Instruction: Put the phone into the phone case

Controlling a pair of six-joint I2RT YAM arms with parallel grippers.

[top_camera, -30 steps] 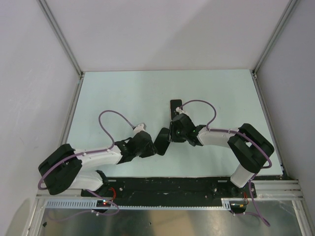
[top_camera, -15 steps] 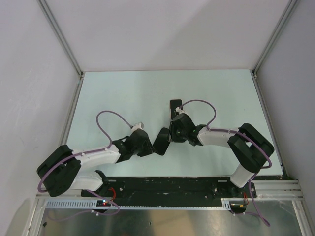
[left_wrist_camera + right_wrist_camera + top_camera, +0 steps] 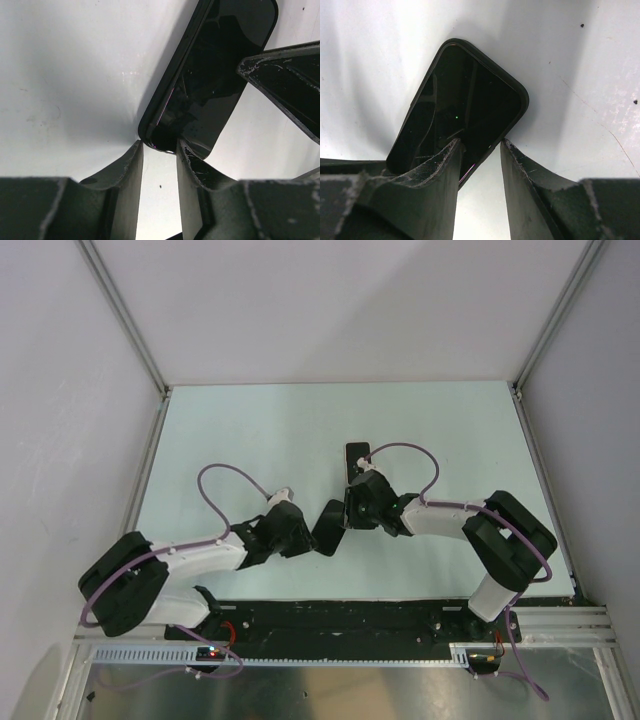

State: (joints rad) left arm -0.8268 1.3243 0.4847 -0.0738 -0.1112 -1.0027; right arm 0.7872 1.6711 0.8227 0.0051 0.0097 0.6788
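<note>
The phone (image 3: 327, 527), a black glossy slab, sits tilted between my two grippers just in front of the table's middle. My left gripper (image 3: 305, 533) is shut on its near corner. In the left wrist view that corner of the phone (image 3: 210, 85) sits between my fingertips (image 3: 138, 150). My right gripper (image 3: 345, 515) is at the phone's right long side. In the right wrist view one finger lies over the screen of the phone (image 3: 460, 100) and the other against its edge. A dark raised rim frames the screen; I cannot tell whether that is the phone case. A second flat black piece (image 3: 356, 454) lies just beyond the right gripper, partly hidden.
The pale table (image 3: 230, 440) is walled by white panels with metal rails at the left (image 3: 125, 315) and right (image 3: 560, 315). A purple cable loops over each arm. One finger of the right gripper (image 3: 285, 75) shows in the left wrist view.
My left gripper has closed a little on the phone's corner and its arm has shifted slightly left. The right arm and the phone have held still.
</note>
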